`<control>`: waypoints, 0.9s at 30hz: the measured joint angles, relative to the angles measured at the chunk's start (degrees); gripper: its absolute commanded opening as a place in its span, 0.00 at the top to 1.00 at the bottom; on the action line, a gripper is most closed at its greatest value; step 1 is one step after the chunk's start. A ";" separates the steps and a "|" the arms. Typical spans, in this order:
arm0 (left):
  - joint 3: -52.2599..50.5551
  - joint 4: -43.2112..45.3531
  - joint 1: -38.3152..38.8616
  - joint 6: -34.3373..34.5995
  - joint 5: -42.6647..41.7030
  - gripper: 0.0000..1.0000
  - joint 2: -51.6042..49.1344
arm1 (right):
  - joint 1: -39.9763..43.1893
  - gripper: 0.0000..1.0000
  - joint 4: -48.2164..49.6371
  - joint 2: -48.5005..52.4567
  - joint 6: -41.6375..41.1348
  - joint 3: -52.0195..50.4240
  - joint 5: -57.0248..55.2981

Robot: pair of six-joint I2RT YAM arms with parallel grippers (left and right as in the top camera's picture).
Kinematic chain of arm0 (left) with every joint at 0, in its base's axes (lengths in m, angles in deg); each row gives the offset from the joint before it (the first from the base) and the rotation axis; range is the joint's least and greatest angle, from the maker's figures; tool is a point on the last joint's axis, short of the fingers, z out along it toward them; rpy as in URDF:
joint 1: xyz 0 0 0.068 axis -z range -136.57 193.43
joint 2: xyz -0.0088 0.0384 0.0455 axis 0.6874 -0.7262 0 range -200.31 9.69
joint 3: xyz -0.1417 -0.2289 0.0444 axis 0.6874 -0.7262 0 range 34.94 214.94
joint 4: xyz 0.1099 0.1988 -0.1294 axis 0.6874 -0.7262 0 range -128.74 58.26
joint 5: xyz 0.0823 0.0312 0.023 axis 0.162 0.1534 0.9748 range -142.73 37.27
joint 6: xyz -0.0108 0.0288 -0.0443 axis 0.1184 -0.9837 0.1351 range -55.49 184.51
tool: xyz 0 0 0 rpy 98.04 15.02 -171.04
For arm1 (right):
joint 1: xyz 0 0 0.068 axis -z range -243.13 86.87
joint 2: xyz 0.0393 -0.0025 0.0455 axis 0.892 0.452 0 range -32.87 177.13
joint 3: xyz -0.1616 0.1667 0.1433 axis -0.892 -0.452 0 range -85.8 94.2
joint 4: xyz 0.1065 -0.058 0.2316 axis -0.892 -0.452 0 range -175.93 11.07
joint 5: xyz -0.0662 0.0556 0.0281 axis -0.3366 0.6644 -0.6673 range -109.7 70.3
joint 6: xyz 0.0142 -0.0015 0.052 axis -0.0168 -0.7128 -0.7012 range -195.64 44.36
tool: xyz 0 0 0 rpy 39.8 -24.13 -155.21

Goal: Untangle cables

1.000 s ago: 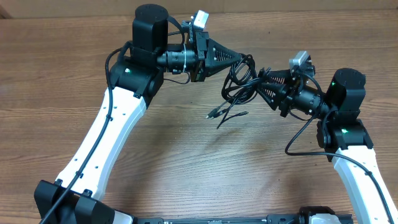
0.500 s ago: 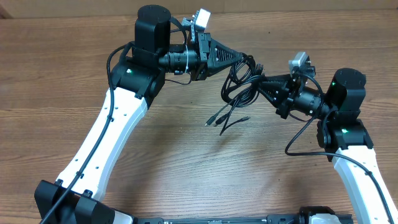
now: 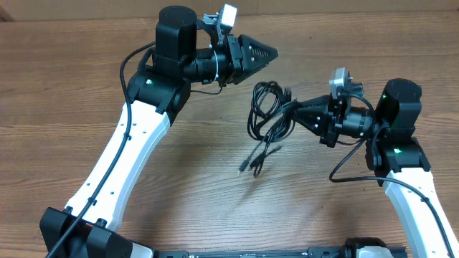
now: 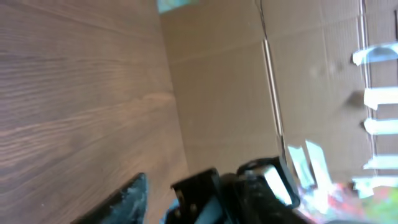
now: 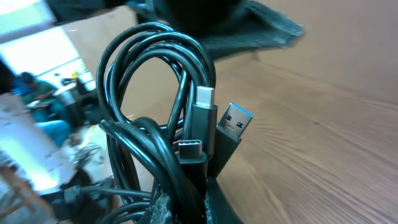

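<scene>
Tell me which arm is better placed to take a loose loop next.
Left, probably. The right gripper is shut on the cables, holding the bunch; the left gripper holds nothing and sits near the upper loops.

No legible text, label, brand or number in any view.
Checked the cables (image 5: 155, 124): plug shells (image 5: 205, 102) show no print that resolves.
Left wrist view, 3 o'clock: pale strips (image 4: 379, 96) on the cardboard wall (image 4: 224, 93), too blurred to tell whether they carry writing.
</scene>
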 measured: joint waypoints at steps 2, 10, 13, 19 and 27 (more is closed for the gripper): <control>0.00 0.00 0.00 -0.04 0.94 0.20 -0.02 | 0.00 0.96 -0.52 0.00 -0.02 0.00 1.70; 0.00 -0.66 0.00 -10.67 1.36 0.00 0.00 | 0.00 0.96 -3.48 0.00 -0.48 0.00 1.84; 0.09 -3.28 0.00 -20.35 -1.90 0.00 0.00 | 0.00 0.96 -5.40 0.00 -2.38 0.00 -1.99; 0.22 -15.04 0.00 -41.57 -6.05 0.01 0.00 | 0.00 0.96 -6.43 0.00 -7.43 0.00 -9.29; 0.24 -23.87 0.17 -61.16 -6.23 0.00 0.00 | 0.00 0.96 -6.58 0.00 -11.08 0.00 -11.89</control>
